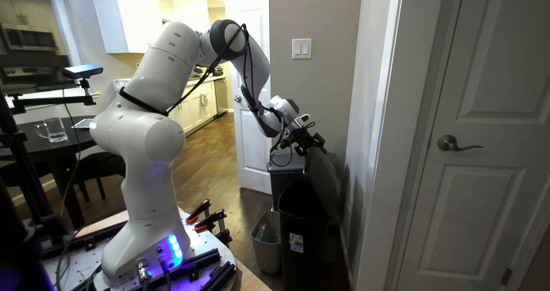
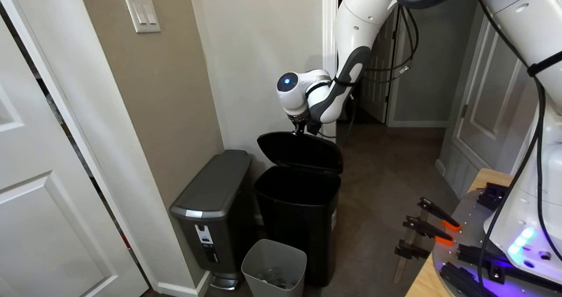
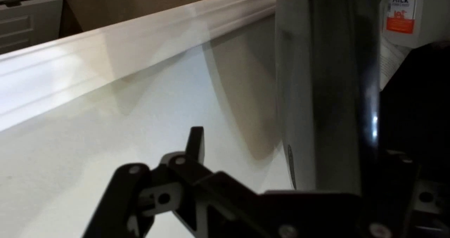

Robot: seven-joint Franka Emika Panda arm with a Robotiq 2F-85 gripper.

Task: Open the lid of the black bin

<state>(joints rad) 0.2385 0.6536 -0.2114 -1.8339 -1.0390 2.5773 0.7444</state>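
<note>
"Black lid (image 2: 303,150), is it up?"

"Yes, it tilts up from the black bin (image 2: 298,227), near the wall (image 2: 268,86). The gripper (image 1: 311,147) has its fingers (image 3: 195,143) spread, with the lid's edge between them."

"What could go wrong?"

"If the gripper slips off the edge now, the lid may fall down, since it isn't squeezed. If it pushes too hard, the lid may bump the wall, or the bin may tip."

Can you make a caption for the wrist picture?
Open robot fingers beside the raised bin lid, MILK label at top right.
</note>
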